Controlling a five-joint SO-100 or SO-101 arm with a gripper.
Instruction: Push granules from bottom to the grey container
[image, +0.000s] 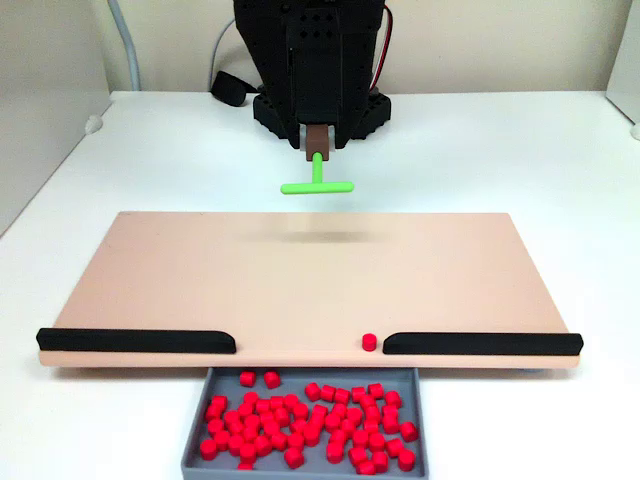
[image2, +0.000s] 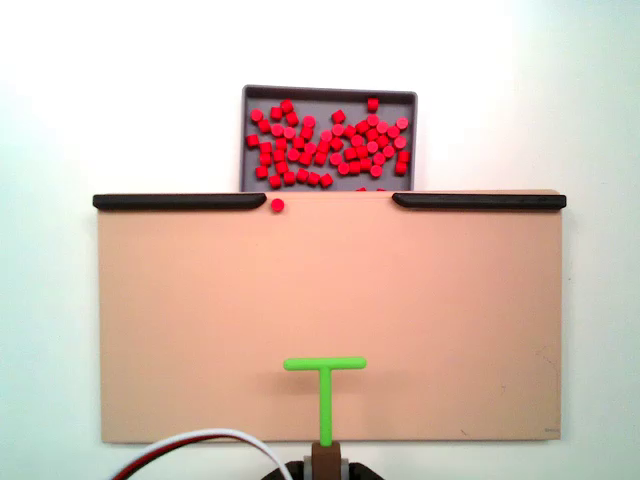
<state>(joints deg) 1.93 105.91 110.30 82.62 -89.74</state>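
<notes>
Many red granules (image: 300, 420) (image2: 330, 140) lie in the grey container (image: 325, 375) (image2: 330, 92), which sits against the tan board's (image: 300, 280) (image2: 450, 320) slotted edge. One lone granule (image: 369, 342) (image2: 277, 205) rests on the board in the gap between the two black strips, close to one strip's end. My gripper (image: 318, 140) (image2: 327, 462) is shut on the stem of a green T-shaped tool (image: 317, 185) (image2: 325, 365). The tool's bar hangs over the board's robot-side part, far from the lone granule.
Two black strips (image: 135, 341) (image: 480, 343) line the board's edge by the container, with a gap between them. The black arm base (image: 320, 100) stands behind the board. White tabletop surrounds everything; red and white cables (image2: 200, 445) run beside the arm.
</notes>
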